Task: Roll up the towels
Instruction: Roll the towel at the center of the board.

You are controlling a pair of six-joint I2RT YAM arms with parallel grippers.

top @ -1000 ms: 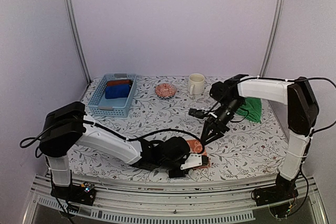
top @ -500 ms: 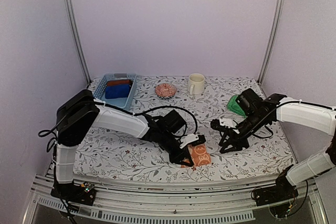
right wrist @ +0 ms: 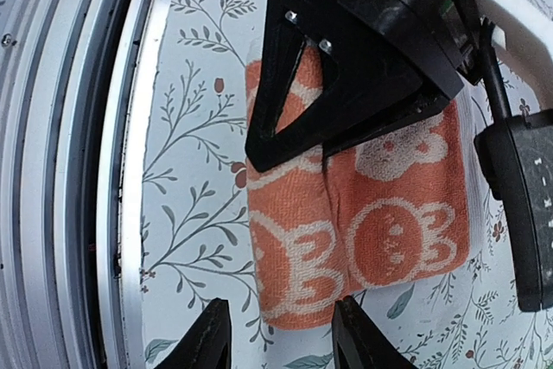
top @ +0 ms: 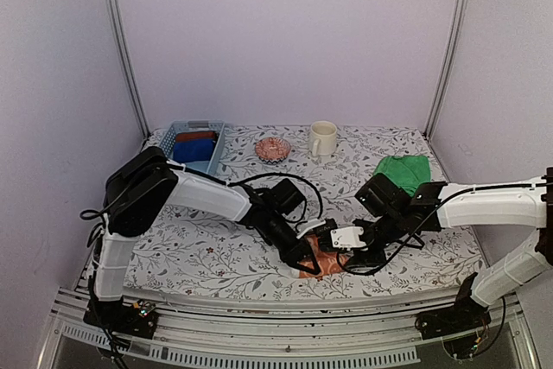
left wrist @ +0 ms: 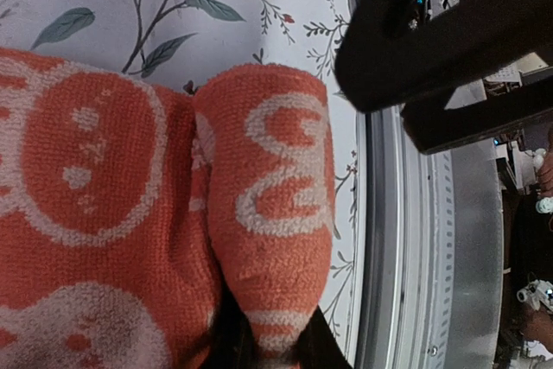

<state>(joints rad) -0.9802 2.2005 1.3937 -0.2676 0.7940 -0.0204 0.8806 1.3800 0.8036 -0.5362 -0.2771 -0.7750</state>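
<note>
As both arms stretch low, left jaws pinch the orange towel [right wrist: 397, 231].

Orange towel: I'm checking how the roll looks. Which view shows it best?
Right wrist: most of the orange towel shows, rolled edge included. Left wrist gives a close-up of one rolled end; top external, only a sliver.

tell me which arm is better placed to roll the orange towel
Left, likely. The left gripper is shut on the rolled edge of the orange towel; the right gripper hangs open over it, gripping nothing.
</note>
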